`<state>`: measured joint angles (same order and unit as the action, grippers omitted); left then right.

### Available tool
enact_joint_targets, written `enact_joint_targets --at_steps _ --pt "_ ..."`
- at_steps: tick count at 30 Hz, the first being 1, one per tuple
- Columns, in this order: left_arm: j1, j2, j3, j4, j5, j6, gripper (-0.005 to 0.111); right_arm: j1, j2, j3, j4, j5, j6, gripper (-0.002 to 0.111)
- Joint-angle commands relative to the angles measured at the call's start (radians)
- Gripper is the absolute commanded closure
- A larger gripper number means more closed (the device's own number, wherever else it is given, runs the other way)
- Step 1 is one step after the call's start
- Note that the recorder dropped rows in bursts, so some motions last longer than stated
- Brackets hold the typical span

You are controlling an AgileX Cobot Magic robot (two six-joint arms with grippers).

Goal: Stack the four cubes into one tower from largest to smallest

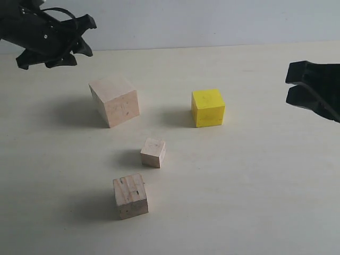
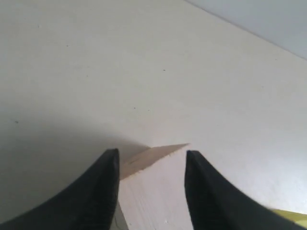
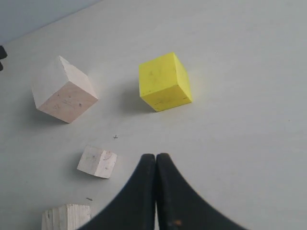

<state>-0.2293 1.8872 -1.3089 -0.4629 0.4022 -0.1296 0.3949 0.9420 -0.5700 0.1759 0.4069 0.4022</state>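
All four cubes sit apart on the pale table. The large wood cube point(image 1: 115, 101) point(image 3: 63, 91) is at the back left, and the yellow cube point(image 1: 207, 107) point(image 3: 164, 81) is to its right. The small wood cube point(image 1: 153, 152) point(image 3: 97, 162) lies nearer the front, with the striped medium cube point(image 1: 130, 195) point(image 3: 67, 216) in front of it. My left gripper point(image 1: 85, 37) point(image 2: 151, 155) hovers open, behind and left of the large cube point(image 2: 153, 191), clear of it. My right gripper point(image 1: 289, 86) point(image 3: 156, 155) is shut and empty, to the right of the yellow cube.
The pale table point(image 1: 255, 191) ends at a light wall point(image 1: 212, 21) along the back. Beyond the cubes and the two arms, nothing else stands on it.
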Motion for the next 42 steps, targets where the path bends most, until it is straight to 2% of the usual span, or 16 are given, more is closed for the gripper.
enact_joint_targets --at_steps 1,12,17,22,25,29,34,37,42 --pt "0.02 0.084 -0.089 -0.005 0.044 -0.012 0.063 0.001 0.001 -0.006 0.001 0.028 -0.018 0.108" --pt "0.02 0.234 -0.187 0.005 0.05 0.029 0.063 0.001 0.001 -0.006 0.001 0.051 -0.018 0.108" --pt "0.018 0.281 -0.222 -0.019 0.123 0.13 0.063 0.001 0.001 -0.006 0.001 0.053 -0.018 0.108" --pt "0.018 0.3 -0.232 -0.141 0.197 0.316 0.063 0.001 0.001 -0.006 0.001 0.053 -0.018 0.108" --pt "0.018 0.312 -0.232 -0.325 0.279 0.558 0.063 0.001 0.001 -0.006 0.001 0.042 -0.018 0.108" --pt "0.018 0.333 -0.232 -0.498 0.373 0.771 0.063 0.001 0.001 -0.006 0.001 0.033 -0.018 0.108" --pt "-0.008 0.341 -0.232 -0.548 0.464 0.982 0.063 0.001 0.001 -0.006 0.001 0.033 -0.018 0.108" --pt "-0.028 0.341 -0.232 -0.548 0.454 0.99 0.063 0.001 0.001 -0.006 0.001 0.033 -0.016 0.108" --pt "-0.008 0.311 -0.24 -0.54 0.467 0.988 0.063 0.001 0.001 -0.006 0.001 0.035 -0.016 0.108"
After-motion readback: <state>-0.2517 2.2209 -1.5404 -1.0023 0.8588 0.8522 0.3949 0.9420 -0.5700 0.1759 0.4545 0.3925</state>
